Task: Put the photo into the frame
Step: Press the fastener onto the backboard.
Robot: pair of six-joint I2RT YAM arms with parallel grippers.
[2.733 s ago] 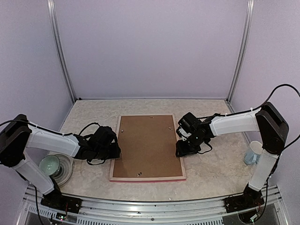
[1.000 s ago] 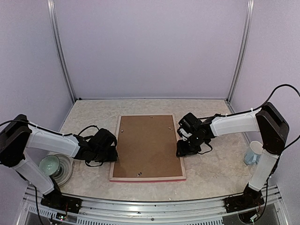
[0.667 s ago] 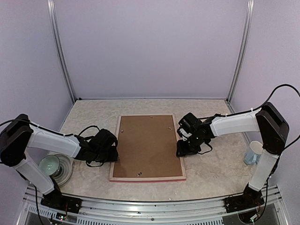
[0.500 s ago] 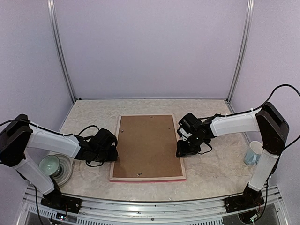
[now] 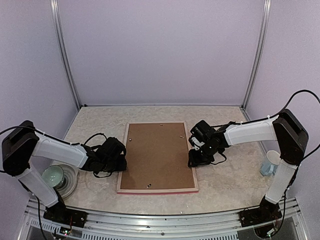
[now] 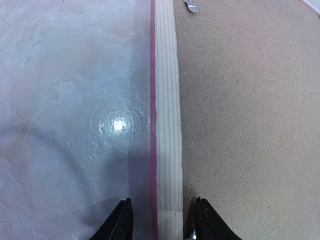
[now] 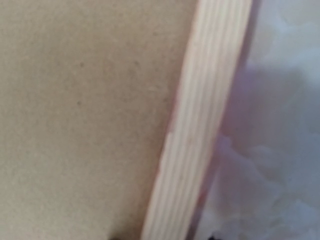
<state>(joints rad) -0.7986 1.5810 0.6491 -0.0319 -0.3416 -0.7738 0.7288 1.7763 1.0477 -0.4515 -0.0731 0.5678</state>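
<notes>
Top view. The frame (image 5: 157,190) lies flat, back side up, mid-tabletop (image 5: 225,185). Pink moulding shows along its near edge, and a brown backing board (image 5: 157,152) fills it. The left hand (image 5: 121,161) sits low at the frame's left edge and the right hand (image 5: 191,161) at its right edge, both about halfway along. From here I cannot tell how either hand's fingers stand. A pale green bowl (image 5: 52,175) rests on a plate (image 5: 71,181) at near left. A mug (image 5: 270,162) stands at the right, well apart from the frame.

Left wrist view. The frame's pale wood back rail (image 6: 167,125) runs straight up the view, with a thin pink strip on its outer side. The left hand (image 6: 162,222) is spread. One of its fingers (image 6: 122,222) is over the tabletop (image 6: 65,125) with a slight gap to the rail. The other is over the backing board (image 6: 250,125), just beside the rail. A small metal tab (image 6: 190,5) sits on the board at the far end.

Right wrist view. Very close and blurred. The wood rail (image 7: 200,125) slants between the backing board (image 7: 75,100) and the tabletop (image 7: 280,150). Of the right hand (image 7: 162,236) only two dark tip slivers show at the bottom edge. They are apart, one on each side of the rail, and contact is unclear.
</notes>
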